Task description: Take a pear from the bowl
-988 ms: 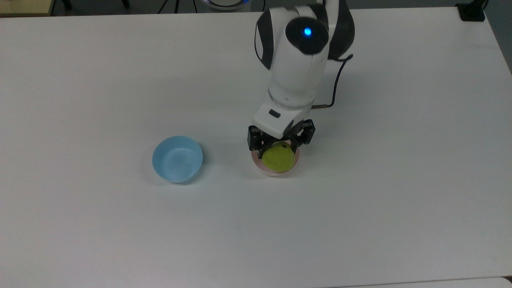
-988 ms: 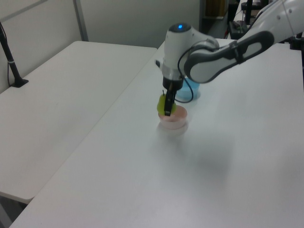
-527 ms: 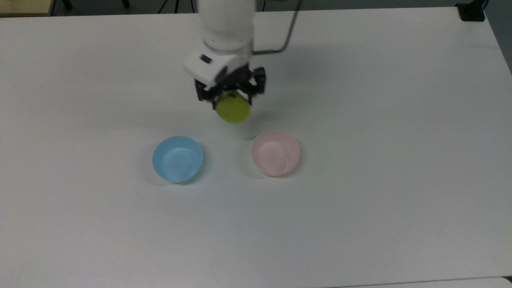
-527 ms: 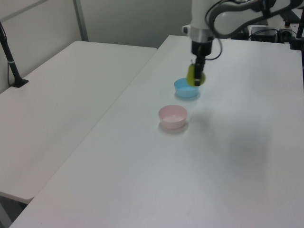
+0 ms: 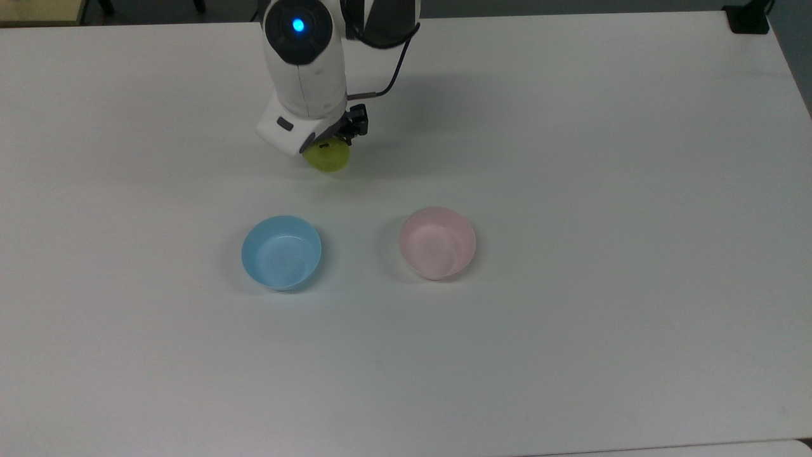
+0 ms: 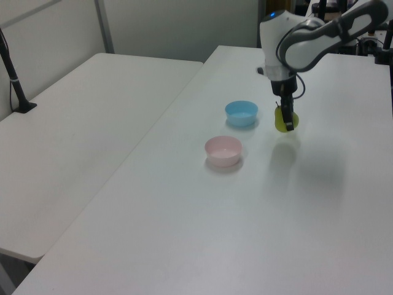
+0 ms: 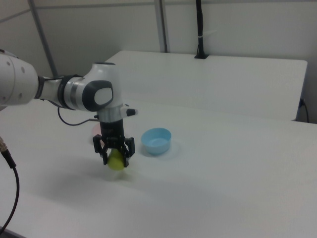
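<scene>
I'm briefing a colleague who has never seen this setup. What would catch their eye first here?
First, the yellow-green pear clamped in the pincer of the white arm, hanging just above the white table toward the top view's upper left. Next, two small empty bowls side by side: the light blue bowl on the top view's left and the pale pink bowl on its right.
</scene>
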Robot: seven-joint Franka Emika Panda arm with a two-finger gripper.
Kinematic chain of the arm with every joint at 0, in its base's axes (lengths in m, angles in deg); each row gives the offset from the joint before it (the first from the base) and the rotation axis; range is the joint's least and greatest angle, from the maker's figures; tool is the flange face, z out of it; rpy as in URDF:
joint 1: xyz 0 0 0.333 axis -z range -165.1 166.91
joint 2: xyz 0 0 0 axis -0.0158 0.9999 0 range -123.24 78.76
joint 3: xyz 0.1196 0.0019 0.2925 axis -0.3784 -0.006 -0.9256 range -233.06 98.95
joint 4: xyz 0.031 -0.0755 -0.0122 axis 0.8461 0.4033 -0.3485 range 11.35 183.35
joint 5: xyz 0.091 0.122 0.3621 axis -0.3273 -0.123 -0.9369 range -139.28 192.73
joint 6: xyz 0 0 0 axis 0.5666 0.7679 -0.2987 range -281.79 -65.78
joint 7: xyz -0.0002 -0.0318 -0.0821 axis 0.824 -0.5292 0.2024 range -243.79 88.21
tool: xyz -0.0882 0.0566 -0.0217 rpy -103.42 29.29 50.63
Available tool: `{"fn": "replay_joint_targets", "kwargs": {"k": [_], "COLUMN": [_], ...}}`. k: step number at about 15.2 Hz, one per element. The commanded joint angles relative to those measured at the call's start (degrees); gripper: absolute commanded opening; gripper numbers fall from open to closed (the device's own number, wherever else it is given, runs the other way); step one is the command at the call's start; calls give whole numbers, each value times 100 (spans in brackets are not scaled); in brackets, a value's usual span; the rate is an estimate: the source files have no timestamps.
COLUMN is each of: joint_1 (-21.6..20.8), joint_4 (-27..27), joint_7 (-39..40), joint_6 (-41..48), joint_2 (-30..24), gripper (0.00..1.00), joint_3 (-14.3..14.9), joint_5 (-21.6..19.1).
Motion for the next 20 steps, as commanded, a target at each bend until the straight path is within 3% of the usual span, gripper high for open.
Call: {"fn": "replay_joint_targets", "kwargs": {"k": [1,4,9,13,16,20], "joint_1": [-15,-32,-173,-190,-401,-516], "joint_4": [-18,-53,-526,-1142,-1143,-1213], "joint_7": [97,88,9,-61,-1254,-1528], "joint_6": [9,26,516,1554,1643,1661], "joint_2": [130,165,-150,-914,-1240,-1311], "gripper": [56,100,100,100,100,100], "joint_3": [-8,62,106,124,159,300], "joint_5": [149,149,149,70,254,431]}}
